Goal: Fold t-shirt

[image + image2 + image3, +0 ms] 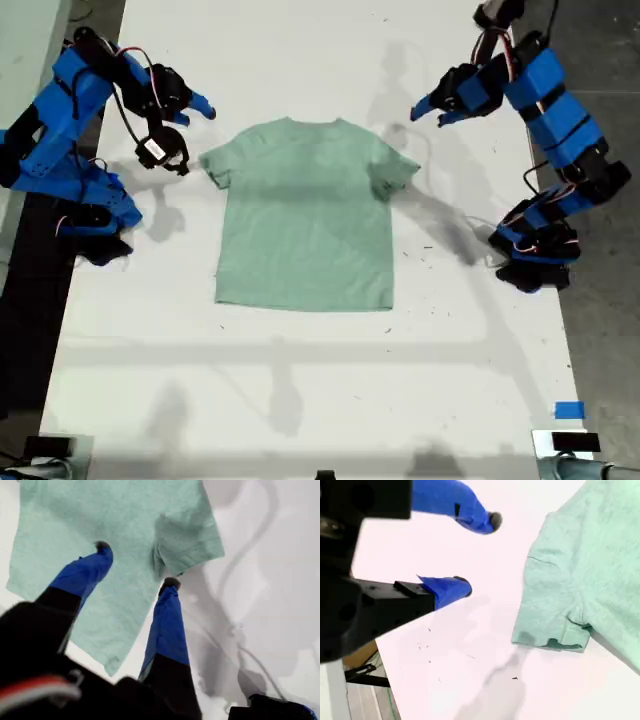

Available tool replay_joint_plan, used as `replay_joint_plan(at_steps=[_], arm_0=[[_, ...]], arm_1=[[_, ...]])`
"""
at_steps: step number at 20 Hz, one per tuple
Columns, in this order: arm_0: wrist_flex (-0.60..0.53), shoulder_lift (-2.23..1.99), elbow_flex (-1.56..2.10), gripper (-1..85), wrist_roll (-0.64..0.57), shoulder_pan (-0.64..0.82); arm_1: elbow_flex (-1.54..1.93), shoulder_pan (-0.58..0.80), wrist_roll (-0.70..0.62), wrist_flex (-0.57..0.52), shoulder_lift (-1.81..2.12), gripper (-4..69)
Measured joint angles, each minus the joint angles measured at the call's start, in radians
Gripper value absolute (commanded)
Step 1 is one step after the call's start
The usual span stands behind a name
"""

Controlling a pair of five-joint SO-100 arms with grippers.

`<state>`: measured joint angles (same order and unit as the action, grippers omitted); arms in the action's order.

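T-shirt [305, 215]: soft, pale mint cloth, flat on smooth white table [300, 390].

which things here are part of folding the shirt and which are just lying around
Part of the job:
t-shirt, flat on the white table
my first gripper, open above a sleeve
my second gripper, open beside the other sleeve

Just lying about:
blue tape piece, near the exterior view's lower right corner

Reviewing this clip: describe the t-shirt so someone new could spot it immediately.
On the white table, midway between the two blue arms, the t-shirt lies flat and unfolded, both short sleeves spread. It is pale mint green, the only cloth there; neither open pincer touches it.
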<state>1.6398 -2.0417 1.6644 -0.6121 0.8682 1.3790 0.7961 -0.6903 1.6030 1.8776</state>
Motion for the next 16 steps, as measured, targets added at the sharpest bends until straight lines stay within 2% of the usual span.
replay_joint_plan(at_steps=[4, 9, 13, 16], arm_0=[[-0.008, 0.020, 0.000, 26.6, -0.025, 0.009], [-0.103, 0.029, 0.051, 27.0, -0.066, 0.034], [-0.199, 0.063, 0.147, 27.0, -0.078, 0.051], [-0.225, 0.069, 0.166, 27.0, -0.078, 0.051]], arm_1=[[0.072, 0.051, -0.114, -0.038, -0.048, 32.2], [0.281, 0.101, -0.204, -0.230, -0.117, 32.6], [0.345, 0.097, -0.216, -0.367, -0.241, 32.8], [0.356, 0.069, -0.216, -0.445, -0.359, 31.4]])
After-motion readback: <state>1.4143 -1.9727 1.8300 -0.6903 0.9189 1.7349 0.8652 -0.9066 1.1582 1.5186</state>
